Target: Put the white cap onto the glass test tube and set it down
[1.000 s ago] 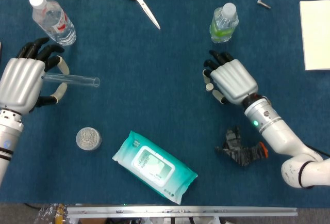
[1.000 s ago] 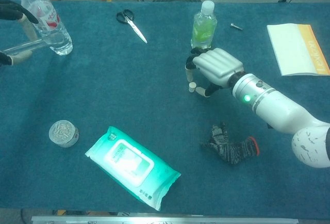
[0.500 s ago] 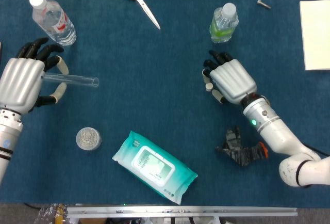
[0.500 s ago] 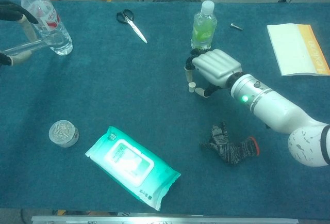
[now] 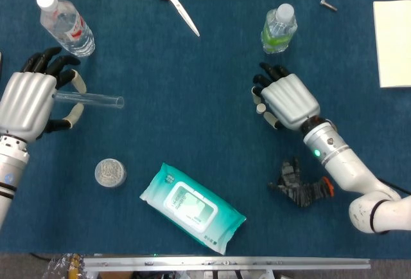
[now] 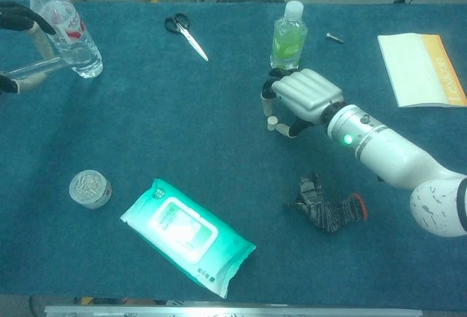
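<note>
While almost nothing has shifted over the last second, the left hand (image 5: 27,103) keeps the clear glass test tube (image 5: 90,100) held level above the blue counter (image 5: 192,99), its open end pointing toward the middle. Below lie a round clear plastic tub of cotton swabs and a green pack of wet wipes (image 5: 191,207). Further right, the right hand (image 6: 303,98) has only nudged slightly; its fingers (image 6: 268,98) curl down around the small white cap (image 6: 271,124), which sits at the fingertips on or just above the counter; whether it is truly pinched, I cannot tell. Tube and cap remain well apart, so capping has not begun, it seems.
</note>
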